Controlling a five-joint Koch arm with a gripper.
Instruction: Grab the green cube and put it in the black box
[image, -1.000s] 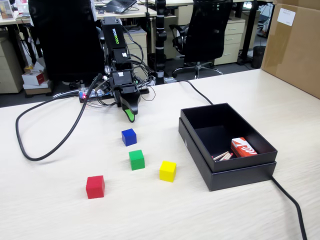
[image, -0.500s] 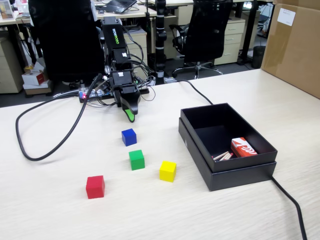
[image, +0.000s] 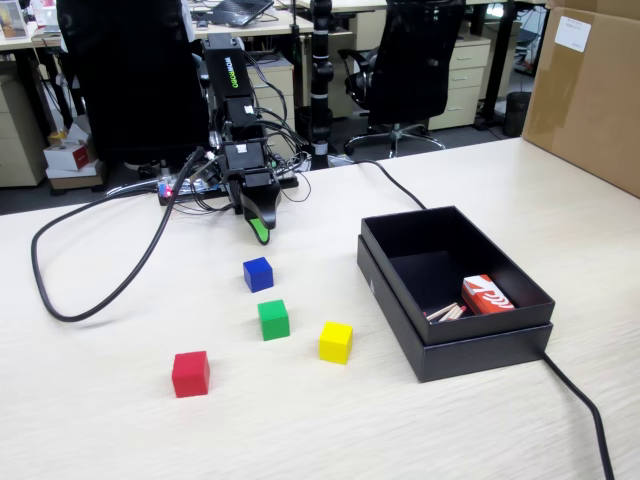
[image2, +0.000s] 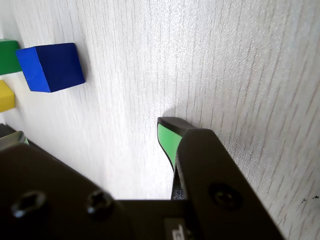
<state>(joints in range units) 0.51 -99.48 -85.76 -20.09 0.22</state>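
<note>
Green cube (image: 273, 319) on open table between blue cube (image: 258, 274) and yellow cube (image: 335, 342); claw (image: 260, 232) spread unclear.

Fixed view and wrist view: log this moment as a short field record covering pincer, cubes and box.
pincer: near the table, behind the blue cube, holding nothing; jaw state unclear
green cube: on the table, untouched
blue cube: between pincer and green cube
red cube: on table
yellow cube: on table
black box: open; small red-and-white packet inside
</note>
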